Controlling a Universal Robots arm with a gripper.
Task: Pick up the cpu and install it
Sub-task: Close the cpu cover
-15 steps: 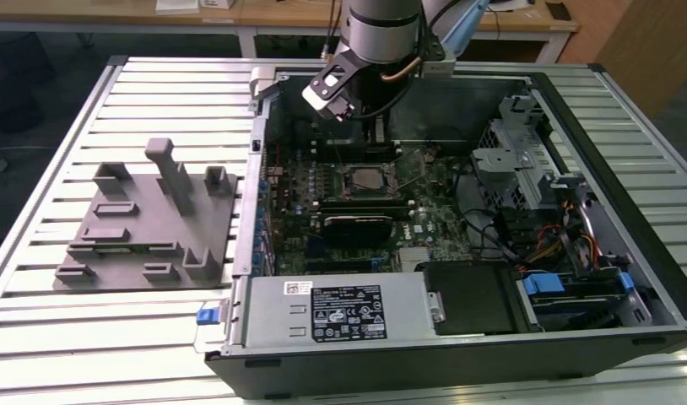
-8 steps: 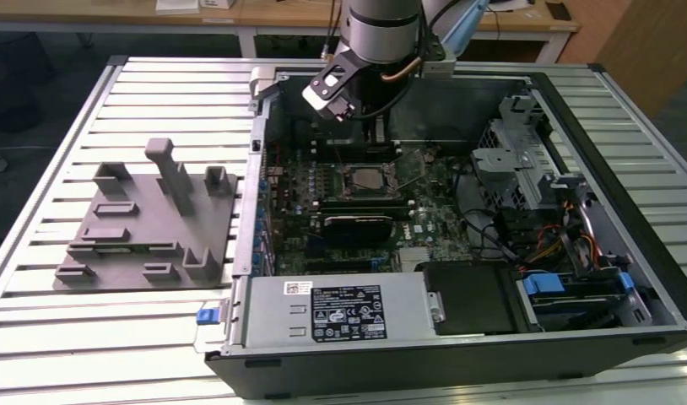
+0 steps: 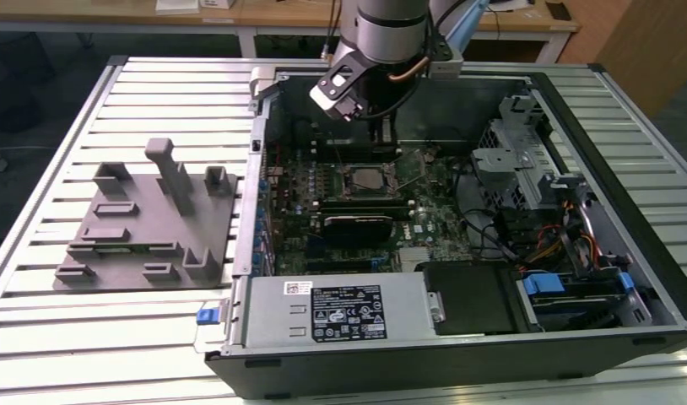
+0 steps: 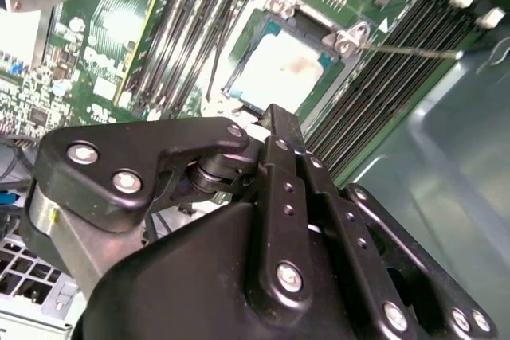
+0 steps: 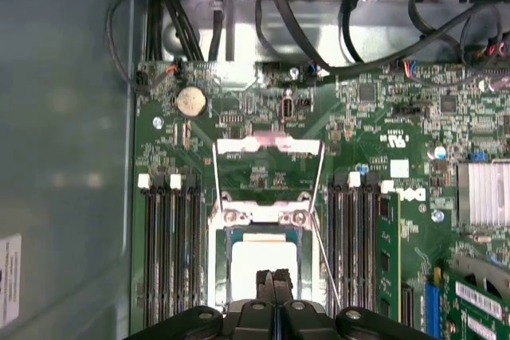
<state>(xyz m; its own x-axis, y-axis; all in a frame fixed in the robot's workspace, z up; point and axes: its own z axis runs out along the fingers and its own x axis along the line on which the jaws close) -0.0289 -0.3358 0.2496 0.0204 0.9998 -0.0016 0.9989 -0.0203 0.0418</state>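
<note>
The cpu [image 3: 370,178] is a small silvery square lying flat in the open socket in the middle of the motherboard, inside the open computer case [image 3: 613,126]. Both wrist views show its pale top plate [image 4: 279,73] [image 5: 263,264] framed by the socket's metal bracket. My gripper [image 3: 382,128] hangs above the board, just behind the socket in the exterior view. Its two black fingers [image 4: 279,129] are pressed together with nothing between them. In the first wrist view the fingertips [image 5: 273,280] overlap the cpu's near edge; whether they touch it I cannot tell.
A thin socket lever wire [image 5: 322,189] stands beside the socket, with memory slots [image 5: 167,252] on either side. A black finned block [image 3: 355,226], a grey heatsink [image 5: 486,193], cables [image 3: 490,232] and the power supply [image 3: 332,308] crowd the case. A grey parts fixture [image 3: 141,224] sits at the exterior view's left.
</note>
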